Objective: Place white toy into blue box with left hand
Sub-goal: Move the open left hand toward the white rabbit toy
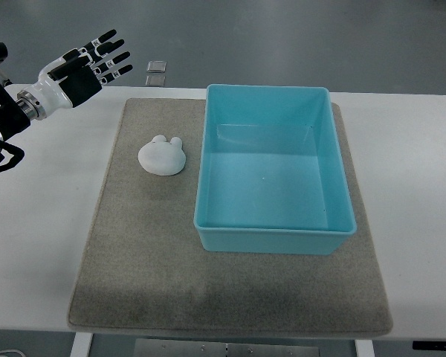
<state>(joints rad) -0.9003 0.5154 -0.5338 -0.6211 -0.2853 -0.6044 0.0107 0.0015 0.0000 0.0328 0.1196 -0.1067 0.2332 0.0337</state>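
White toy (162,155), a small rounded figure with two little ear-like bumps at its top, lies on the grey mat (134,282), just left of the blue box (273,239) and apart from it by a narrow strip of mat. Nothing touches the toy. The box is an open rectangular tub, light turquoise, sitting on the right half of the mat with its far rim close to the mat's far edge; its inside holds nothing that can be made out apart from faint reflections on the floor of the tub. The mat lies flat on the white table (44,245), which shows bare on both sides and along the far edge.

The left hand (83,67) comes in from the upper left of the view, its white and black arm running back to the picture's left edge. It hovers over the far left corner of the table, well apart from the toy and farther still from the box. Its fingers (111,59) are spread and stretched out, pointing to the right, and they hold nothing.

Beyond the table's far edge, on the grey floor (297,37), two small pale square tiles (156,72) lie one behind the other.
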